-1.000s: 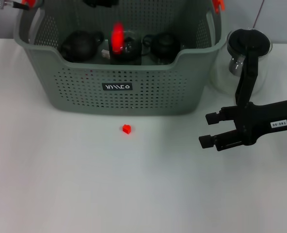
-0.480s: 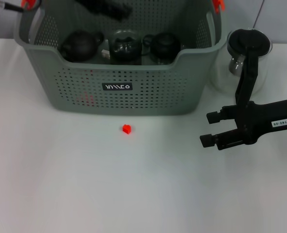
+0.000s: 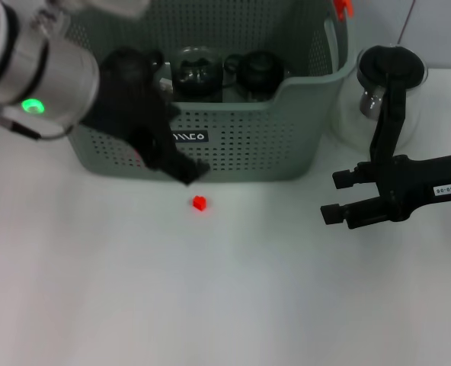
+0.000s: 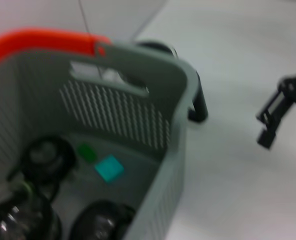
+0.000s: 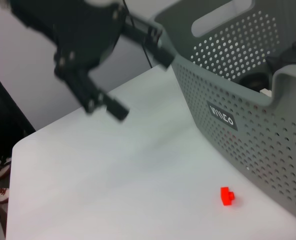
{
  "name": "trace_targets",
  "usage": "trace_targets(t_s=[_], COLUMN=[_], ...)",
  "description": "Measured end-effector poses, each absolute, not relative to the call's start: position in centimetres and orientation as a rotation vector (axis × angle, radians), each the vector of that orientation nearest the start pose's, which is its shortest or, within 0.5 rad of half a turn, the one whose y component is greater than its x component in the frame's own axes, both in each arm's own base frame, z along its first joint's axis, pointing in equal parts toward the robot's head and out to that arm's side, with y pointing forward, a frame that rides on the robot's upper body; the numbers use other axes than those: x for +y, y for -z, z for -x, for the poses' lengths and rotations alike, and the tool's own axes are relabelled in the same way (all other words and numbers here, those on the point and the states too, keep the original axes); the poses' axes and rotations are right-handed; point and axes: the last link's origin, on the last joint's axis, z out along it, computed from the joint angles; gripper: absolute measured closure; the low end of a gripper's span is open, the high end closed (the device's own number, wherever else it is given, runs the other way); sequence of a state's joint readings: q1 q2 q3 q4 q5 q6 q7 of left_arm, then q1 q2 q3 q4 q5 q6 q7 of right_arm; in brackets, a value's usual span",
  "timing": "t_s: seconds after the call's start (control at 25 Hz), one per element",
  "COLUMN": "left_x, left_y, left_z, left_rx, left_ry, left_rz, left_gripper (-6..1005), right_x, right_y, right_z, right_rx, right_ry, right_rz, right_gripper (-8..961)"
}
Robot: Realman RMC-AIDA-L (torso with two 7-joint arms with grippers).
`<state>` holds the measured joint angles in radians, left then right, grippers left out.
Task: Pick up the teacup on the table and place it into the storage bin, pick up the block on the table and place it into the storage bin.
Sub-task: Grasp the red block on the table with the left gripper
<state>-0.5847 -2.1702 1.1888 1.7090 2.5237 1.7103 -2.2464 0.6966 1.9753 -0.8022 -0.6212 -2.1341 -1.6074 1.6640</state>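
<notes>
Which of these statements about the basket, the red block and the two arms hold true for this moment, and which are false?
1. The red block lies on the table in front of the basket. True.
2. The left pincer grips the red block. False: it hangs just above and beside it, holding nothing visible.
3. The right pincer is over the table, beside the glass pitcher, with fingers apart. True.
4. The basket is empty. False: dark teapots and a glass pot sit inside.
5. The red block is inside the basket. False: it is outside, on the table.
</notes>
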Motion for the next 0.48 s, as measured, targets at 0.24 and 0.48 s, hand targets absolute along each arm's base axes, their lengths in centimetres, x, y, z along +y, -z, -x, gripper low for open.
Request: trace_targets(t_s=[0.24,0.48], left_x=[33.3,33.8], left_y=[-1.6,1.7], left_z=[12.5,13.5], left_rx=[-0.414,-0.377], left_ry=[-0.347,-0.441], left_rz=[2.791,2.86], left_gripper=[54,57], right_x=[36.1,36.2], right_y=[-1.1,-1.1], right_z=[-23.4,-23.4], right_rx=[0.784,0.798], right_ry=[-0.424,-0.425], right_rz=[2.937,2.928], right_gripper=[29,29])
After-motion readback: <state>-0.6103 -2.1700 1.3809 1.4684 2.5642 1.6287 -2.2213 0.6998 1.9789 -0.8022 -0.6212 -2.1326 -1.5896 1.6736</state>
